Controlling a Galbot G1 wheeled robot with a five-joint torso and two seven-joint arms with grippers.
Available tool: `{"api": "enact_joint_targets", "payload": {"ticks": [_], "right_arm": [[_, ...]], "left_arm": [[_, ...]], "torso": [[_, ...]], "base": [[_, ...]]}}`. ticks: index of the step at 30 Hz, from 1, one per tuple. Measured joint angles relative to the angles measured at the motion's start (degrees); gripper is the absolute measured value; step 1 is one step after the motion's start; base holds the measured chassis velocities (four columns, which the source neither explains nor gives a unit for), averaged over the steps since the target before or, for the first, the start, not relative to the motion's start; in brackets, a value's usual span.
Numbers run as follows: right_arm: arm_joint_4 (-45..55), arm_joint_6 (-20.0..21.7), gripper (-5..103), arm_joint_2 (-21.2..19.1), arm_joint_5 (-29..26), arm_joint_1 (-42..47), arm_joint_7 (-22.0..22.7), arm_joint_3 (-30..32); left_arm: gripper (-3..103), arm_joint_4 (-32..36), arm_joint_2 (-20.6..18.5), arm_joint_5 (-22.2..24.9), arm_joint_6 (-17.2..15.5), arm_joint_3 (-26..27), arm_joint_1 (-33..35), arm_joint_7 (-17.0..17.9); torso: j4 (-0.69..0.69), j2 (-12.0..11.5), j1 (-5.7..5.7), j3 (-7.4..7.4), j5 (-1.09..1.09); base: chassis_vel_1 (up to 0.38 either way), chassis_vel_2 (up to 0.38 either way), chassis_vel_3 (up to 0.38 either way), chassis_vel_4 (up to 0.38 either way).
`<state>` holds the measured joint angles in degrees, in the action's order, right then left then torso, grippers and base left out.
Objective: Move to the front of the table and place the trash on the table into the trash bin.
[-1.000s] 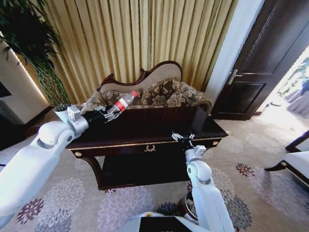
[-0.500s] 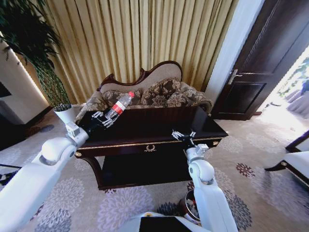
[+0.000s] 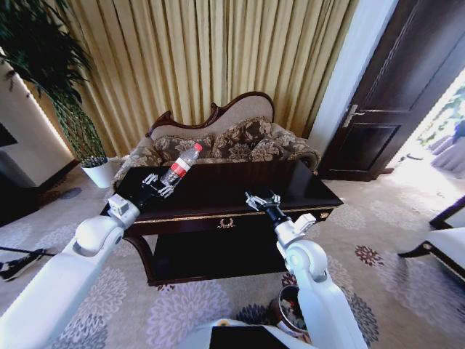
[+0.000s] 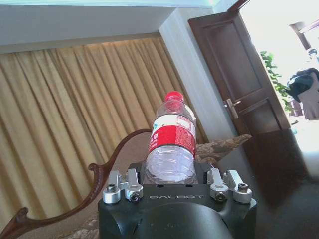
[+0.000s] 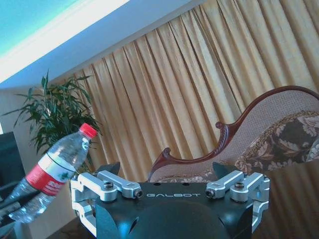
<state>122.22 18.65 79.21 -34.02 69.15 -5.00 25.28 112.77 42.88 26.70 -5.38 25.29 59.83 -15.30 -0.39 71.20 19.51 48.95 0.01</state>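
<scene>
A clear plastic bottle point(image 3: 182, 163) with a red label and red cap hangs tilted above the back-left part of the dark glossy table point(image 3: 218, 190). My left gripper point(image 3: 155, 186) is shut on its lower half. In the left wrist view the bottle point(image 4: 172, 144) stands between the fingers of the left gripper point(image 4: 172, 188). My right gripper point(image 3: 260, 198) hovers open above the table's front right with nothing in it. In the right wrist view, beyond the right gripper point(image 5: 169, 191), the bottle point(image 5: 50, 172) shows. The trash bin point(image 3: 280, 305) sits on the carpet low at the right, partly behind my right arm.
A carved sofa point(image 3: 232, 142) with patterned cushions stands right behind the table, before gold curtains. A white plant pot point(image 3: 99, 173) is at the far left. A dark door point(image 3: 392, 94) and a chair point(image 3: 447, 243) are at the right. A shoe point(image 3: 16, 266) lies on the carpet.
The left arm has swung lower and nearer, with the bottle still in its grip above the table. The right gripper has moved up and to the left over the table.
</scene>
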Motion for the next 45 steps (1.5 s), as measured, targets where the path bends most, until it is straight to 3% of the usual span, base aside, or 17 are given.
{"api": "enact_joint_targets", "payload": {"ticks": [8,14,21,24,31,45], "right_arm": [[0.02,0.29,100,0.12,-0.33,-0.50,0.20,-0.49],[-0.13,0.29,100,-0.24,0.17,-0.66,0.18,-0.61],[-0.80,0.39,100,-0.65,0.07,-1.47,0.09,-0.28],[-2.68,0.35,100,-0.65,0.21,-3.13,-0.03,-0.73],[-3.58,0.48,100,-0.46,-0.43,-5.74,0.12,-2.21],[-2.14,0.38,100,-2.19,-8.03,-8.64,-0.16,-6.32]], "left_arm": [[54,-3.79,0.31,0.00,0.37,-6.34,-6.78,-0.10],[54,-6.18,2.50,-0.03,-0.19,-16.10,-14.16,1.45],[57,-7.26,3.43,0.00,-1.13,-21.36,-19.67,1.90],[54,-7.20,3.80,0.00,-1.67,-23.57,-21.71,2.40],[54,-5.84,4.04,0.15,-2.12,-24.50,-21.44,3.29],[54,-4.72,3.65,0.17,-2.31,-24.28,-20.38,3.43]], "torso": [[-0.01,-0.01,0.00,0.00,0.00],[-0.01,-0.01,0.00,0.00,0.00],[-0.01,-0.01,0.01,0.00,0.01],[-0.01,-0.01,0.01,0.00,0.01],[0.00,0.00,0.01,0.00,0.00],[-0.01,0.01,0.00,-0.01,-0.01]], "base": [[0.000,0.000,0.000,0.000],[0.000,0.000,0.000,0.000],[0.000,0.000,0.000,0.000],[0.000,0.000,0.000,0.000],[0.000,0.000,0.000,0.000],[0.000,0.000,0.000,0.000]]}}
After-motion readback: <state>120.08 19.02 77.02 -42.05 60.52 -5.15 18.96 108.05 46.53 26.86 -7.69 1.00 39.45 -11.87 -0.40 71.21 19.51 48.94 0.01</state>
